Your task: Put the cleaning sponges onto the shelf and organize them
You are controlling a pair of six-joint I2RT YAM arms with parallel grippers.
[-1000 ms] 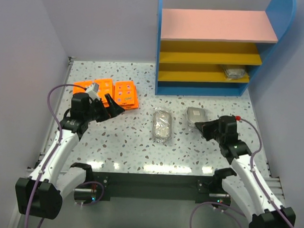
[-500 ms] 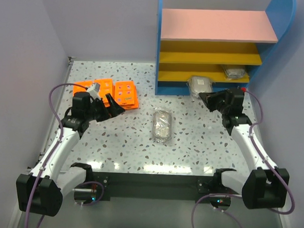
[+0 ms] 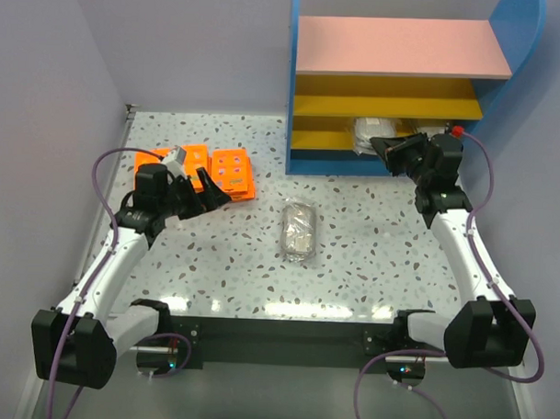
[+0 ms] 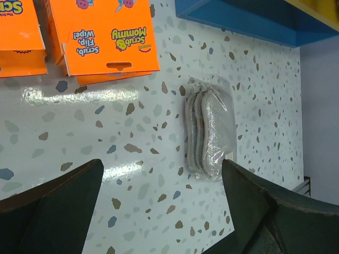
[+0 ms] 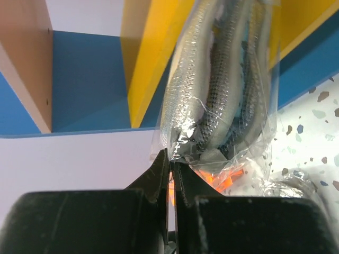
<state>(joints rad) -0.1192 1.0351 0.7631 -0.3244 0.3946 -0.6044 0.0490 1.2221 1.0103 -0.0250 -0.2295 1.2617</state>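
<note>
- Where the left wrist camera looks down on the orange packs (image 4: 111,34), their print can be read: "Scrub Mommy" and "Scrub, Flip, Wipe!". A neighbouring pack at the left edge shows only cut-off letters.
- In the top view the same packs lie side by side at the far left of the speckled table (image 3: 370,259), well apart from the shelf (image 3: 396,46). Their writing is too small to read there.
- A loose grey pad (image 3: 298,230) in clear wrap lies flat at mid-table, between the two arms. No label can be read on it in either view.
- The left gripper (image 3: 212,191) hangs just beside the orange packs with its fingers spread wide and nothing between them, which the left wrist view confirms.
- The right gripper (image 5: 169,159) has its fingers closed to a narrow slit, pinching the edge of the wrap of a second pad, the held pad (image 5: 222,90).
- Only the right wrist view shows this pinch. The orange of the packs on the table shows behind the wrap near the fingertips.
- The top view places the held pad at the opening above the shelf's lowest yellow board. Whether it touches the board cannot be told.
</note>
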